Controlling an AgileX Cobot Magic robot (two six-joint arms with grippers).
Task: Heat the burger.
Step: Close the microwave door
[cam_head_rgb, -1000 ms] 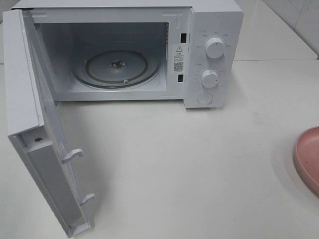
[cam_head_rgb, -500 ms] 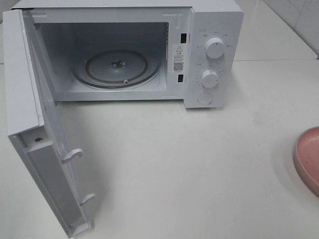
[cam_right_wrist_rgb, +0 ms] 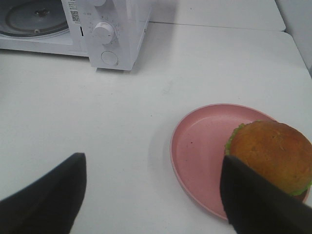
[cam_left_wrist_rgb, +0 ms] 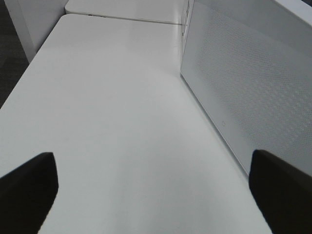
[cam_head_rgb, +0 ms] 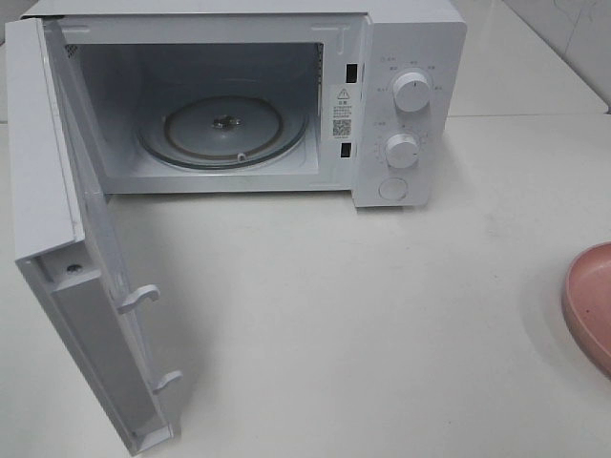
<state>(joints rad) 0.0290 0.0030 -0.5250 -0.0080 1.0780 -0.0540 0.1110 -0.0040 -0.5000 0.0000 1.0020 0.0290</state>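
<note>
A: Status on the burger?

B: Burger [cam_right_wrist_rgb: 273, 153] sits on the pink plate [cam_right_wrist_rgb: 200, 151], lower right of the right wrist view, pushed toward the plate's far-right side. In the high view only the plate's edge [cam_head_rgb: 587, 305] shows at the right border; the burger itself is out of frame there.

A: Microwave ready?

B: Yes. Microwave [cam_head_rgb: 401, 57] is in the upper half of the high view, door [cam_head_rgb: 86, 315] swung fully out to the lower left, so the cavity is clear to load. Glass turntable [cam_head_rgb: 224, 129] is bare.

A: Claws?

B: Right gripper [cam_right_wrist_rgb: 151, 195] is part open, holding nothing. One finger [cam_right_wrist_rgb: 253, 204] overlaps the burger's near edge in the frame, but I can't tell whether it touches. My read is that it's lining up on the plate or the burger. Left gripper [cam_left_wrist_rgb: 153, 187] is wide apart, empty, over bare table [cam_left_wrist_rgb: 112, 122] just beside the door's outer face [cam_left_wrist_rgb: 243, 87]. Probably parked there to stay clear of the loading path.

A: Progress?

B: Early, I'd say. Nothing is picked up and nothing is in the cavity. Plate is well apart from the microwave, so a long carry across the table is needed.

A: Risk?

B: Burger is off-centre on the plate. If the plate is lifted by the rim, it may tip.
</note>
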